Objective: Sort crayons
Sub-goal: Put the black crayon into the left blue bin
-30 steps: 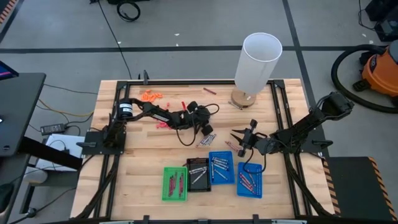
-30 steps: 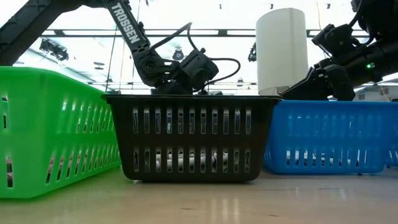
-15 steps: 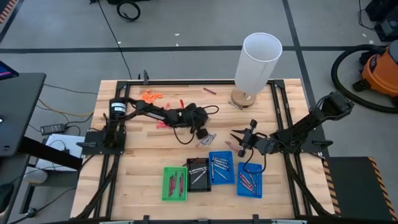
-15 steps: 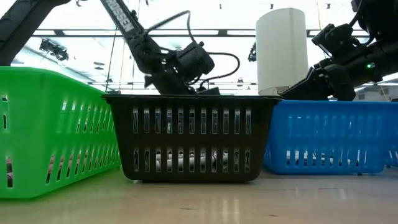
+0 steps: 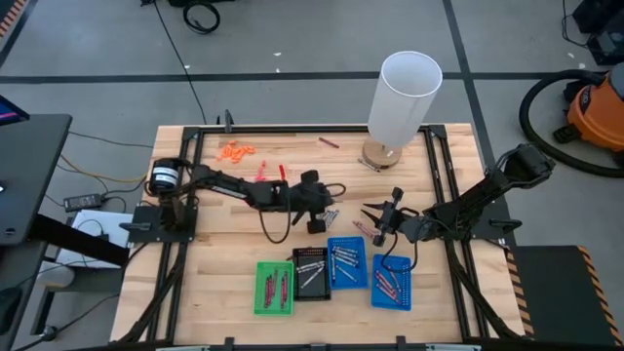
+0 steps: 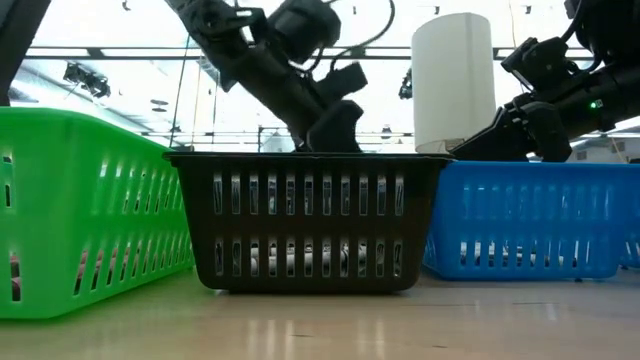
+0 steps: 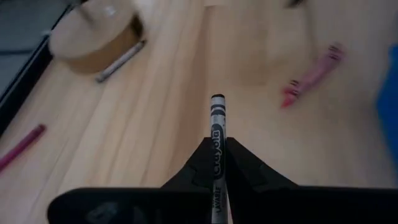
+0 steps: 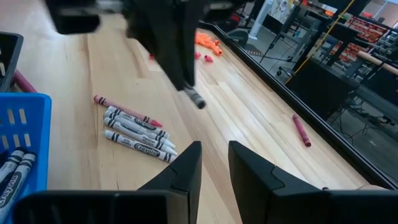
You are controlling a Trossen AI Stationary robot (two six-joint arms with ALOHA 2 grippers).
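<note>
The left gripper (image 7: 217,163) has its fingers (image 7: 244,167) closed on a grey crayon (image 7: 217,134). The crayon's long axis runs in line with the fingers, and its free end projects straight out beyond the fingertips. In the high view this gripper (image 5: 317,216) is above the desk (image 5: 219,229), just behind the black tray (image 5: 310,274).

The right gripper (image 8: 213,163) has its fingers (image 8: 188,168) narrowly parted and holds nothing. In the high view it (image 5: 370,216) is behind the blue trays (image 5: 345,263).

A group of grey crayons (image 8: 138,137) lies flat on the desk, side by side with parallel long axes. A pink crayon (image 8: 127,111) lies just beside the group at a slight angle. A single red crayon (image 8: 301,130) lies well apart, near the desk edge. A white cylinder (image 5: 404,98) stands at the far side of the desk.
</note>
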